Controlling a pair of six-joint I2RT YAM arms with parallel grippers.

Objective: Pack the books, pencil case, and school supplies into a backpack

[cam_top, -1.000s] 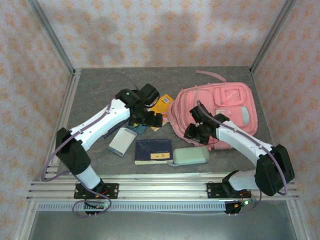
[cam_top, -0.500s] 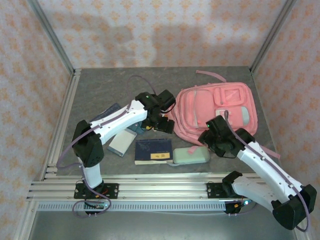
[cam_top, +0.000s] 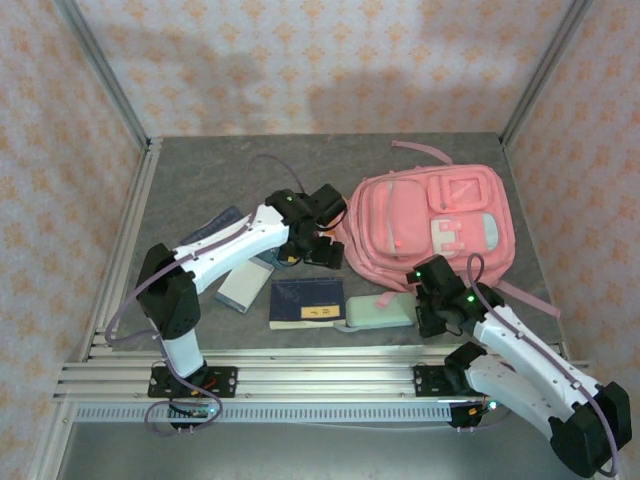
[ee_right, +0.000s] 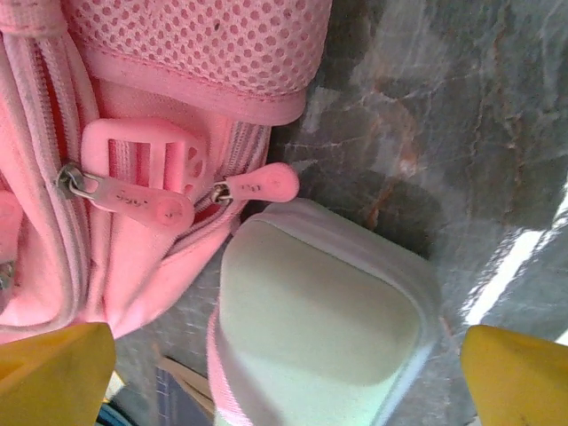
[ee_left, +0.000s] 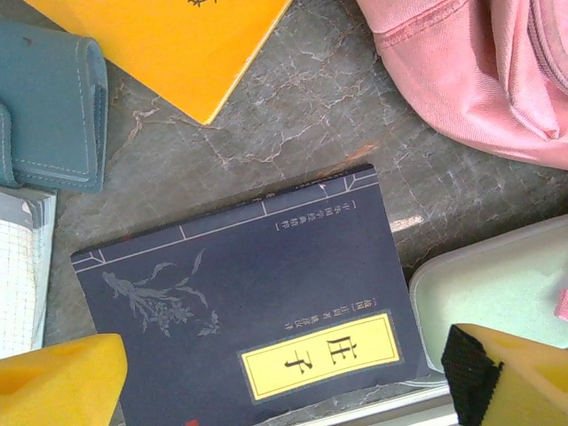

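Observation:
The pink backpack [cam_top: 430, 215] lies flat at the right, its zip pulls [ee_right: 257, 185] by its near edge. The mint pencil case [cam_top: 378, 311] lies just in front of it, touching the navy book [cam_top: 308, 302] with its yellow label. My right gripper [cam_top: 428, 300] hovers over the pencil case's [ee_right: 319, 328] right end, open, one yellow finger [ee_right: 519, 373] wide on each side. My left gripper [cam_top: 322, 248] is open above the navy book [ee_left: 248, 302], holding nothing. In the left wrist view, the orange book [ee_left: 169, 44] and teal pad [ee_left: 49, 106] lie beyond it.
A slim pale book [cam_top: 243, 285] lies left of the navy one, and a dark blue book [cam_top: 218, 222] pokes out behind the left arm. A pink strap [cam_top: 525, 298] trails from the backpack toward the right arm. Metal rails [cam_top: 320, 375] bound the near edge.
My right gripper has drawn back from the backpack toward the near edge, over the pencil case's end, and its jaws have spread wide. My left gripper has shifted right, toward the backpack's left edge.

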